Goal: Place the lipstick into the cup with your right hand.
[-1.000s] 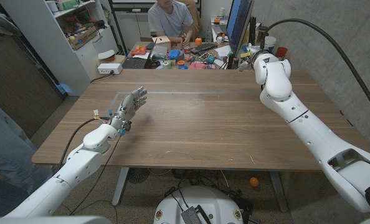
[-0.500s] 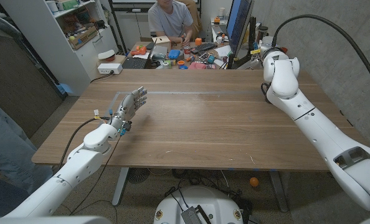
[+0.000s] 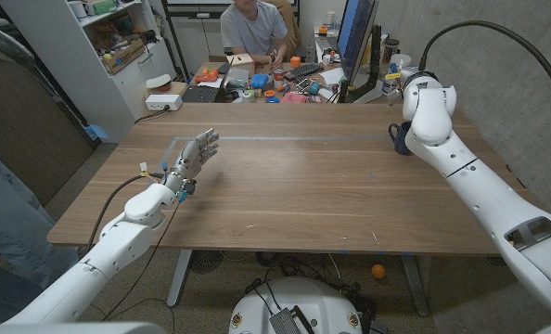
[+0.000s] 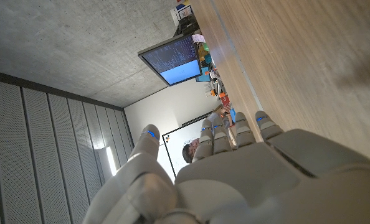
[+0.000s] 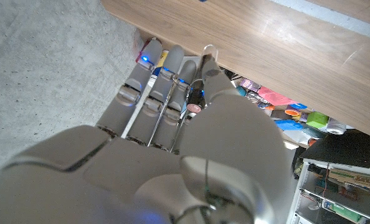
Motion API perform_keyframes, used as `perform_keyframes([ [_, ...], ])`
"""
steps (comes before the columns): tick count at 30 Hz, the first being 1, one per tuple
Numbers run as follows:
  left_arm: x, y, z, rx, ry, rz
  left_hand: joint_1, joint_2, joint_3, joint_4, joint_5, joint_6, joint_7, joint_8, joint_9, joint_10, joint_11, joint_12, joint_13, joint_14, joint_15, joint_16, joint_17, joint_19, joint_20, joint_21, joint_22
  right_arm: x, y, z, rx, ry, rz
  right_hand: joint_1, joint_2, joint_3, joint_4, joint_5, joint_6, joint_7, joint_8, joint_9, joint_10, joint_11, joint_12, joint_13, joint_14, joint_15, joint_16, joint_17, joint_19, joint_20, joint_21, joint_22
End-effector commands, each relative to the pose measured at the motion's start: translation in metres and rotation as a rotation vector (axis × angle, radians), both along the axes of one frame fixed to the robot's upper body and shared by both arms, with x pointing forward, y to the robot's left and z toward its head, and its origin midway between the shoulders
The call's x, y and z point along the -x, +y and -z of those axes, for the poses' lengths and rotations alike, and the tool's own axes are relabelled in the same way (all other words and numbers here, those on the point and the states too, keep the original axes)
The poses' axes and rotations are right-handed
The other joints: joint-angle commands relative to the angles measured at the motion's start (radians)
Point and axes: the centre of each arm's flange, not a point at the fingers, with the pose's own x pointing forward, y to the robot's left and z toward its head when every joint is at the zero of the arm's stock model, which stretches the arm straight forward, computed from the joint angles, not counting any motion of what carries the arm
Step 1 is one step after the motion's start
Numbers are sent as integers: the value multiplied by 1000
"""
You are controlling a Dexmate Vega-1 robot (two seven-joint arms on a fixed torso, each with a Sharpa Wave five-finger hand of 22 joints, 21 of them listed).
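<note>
Nearest to us, the left arm comes in over the front edge of the wooden table (image 3: pixel 294 195). The left hand (image 3: pixel 194 154) is held over the left part of the board, fingers straight and slightly apart, holding nothing. The left wrist view shows the same loose, empty spread (image 4: pixel 235 134).

Further back on the right, the right arm reaches along the table's right side to its far corner. There a dark cup (image 3: pixel 398 139) stands on the wood, and we see only part of it because the arm's white shell crosses in front of it.

In the right wrist view the right hand (image 5: pixel 172 143) is beyond the table's edge, in front of the grey wall. Its fingers lie close together and the thumb is drawn in against them. The lipstick (image 5: pixel 195 102), a small dark tube with a pinkish end, seems to be pinched between thumb and fingers, though most of it is hidden.

Beyond the table are a cluttered desk (image 3: pixel 285 88), a monitor (image 3: pixel 354 37), a seated person (image 3: pixel 254 28) and a white shelf (image 3: pixel 118 46) on the left.
</note>
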Motion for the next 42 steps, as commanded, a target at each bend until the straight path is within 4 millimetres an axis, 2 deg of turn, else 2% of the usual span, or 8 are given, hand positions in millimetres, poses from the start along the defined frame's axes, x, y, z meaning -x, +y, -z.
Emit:
perform_keyframes([
  [1, 0, -2, -3, 6, 0, 4, 4, 1, 10, 0, 7, 8, -1, 1, 5, 5, 3, 2, 5, -2, -2, 6, 3, 1, 1, 4, 2, 0, -31, -1, -54, 9, 81, 2, 8, 0, 4, 1, 92, -2, 20, 3, 8, -4, 4, 7, 7, -31, -2, 5, -10, 0, -3, 3],
  [8, -2, -5, -5, 11, 0, 7, 4, 1, 10, -1, 7, 8, -1, 0, 5, 5, 3, 2, 5, -2, -2, 6, 3, 1, 1, 3, 2, -2, -46, 3, -92, 10, 110, 1, 9, -1, 5, 1, 94, -5, 21, 2, 8, -2, 5, 9, 9, -31, -2, 9, -12, 0, -5, 3],
  [18, -5, -8, -7, 7, 4, 0, 4, 0, 11, -1, 7, 8, 0, 0, 5, 7, 3, 3, 5, -2, -2, 6, 3, 0, 1, 3, 2, -14, -64, 12, -119, 46, 146, 3, 10, -2, 4, 2, 93, -8, 21, 1, 6, -5, 4, 10, 12, -32, -3, 13, -14, -1, -6, 3],
  [31, -8, -14, -12, -2, 11, -14, 4, 0, 12, -1, 7, 9, 0, 0, 5, 7, 0, 2, 5, -1, -2, 6, 3, 0, 2, 3, 2, -35, -78, 24, -151, 77, 150, 2, 12, -2, 6, 2, 94, -8, 21, 0, 10, -6, 4, 10, 17, -32, -7, 15, -14, -3, -7, 3],
  [42, -15, -22, -12, -5, 24, -10, 4, 0, 12, -1, 7, 9, 0, 0, 5, 5, 2, 1, 5, -1, -2, 6, 3, -1, 2, 3, 3, -52, -81, 42, -152, 120, 151, 1, 13, -3, 6, 2, 93, -9, 21, -1, 5, -9, 1, 11, 5, -28, -15, 18, -25, -5, -12, 3],
])
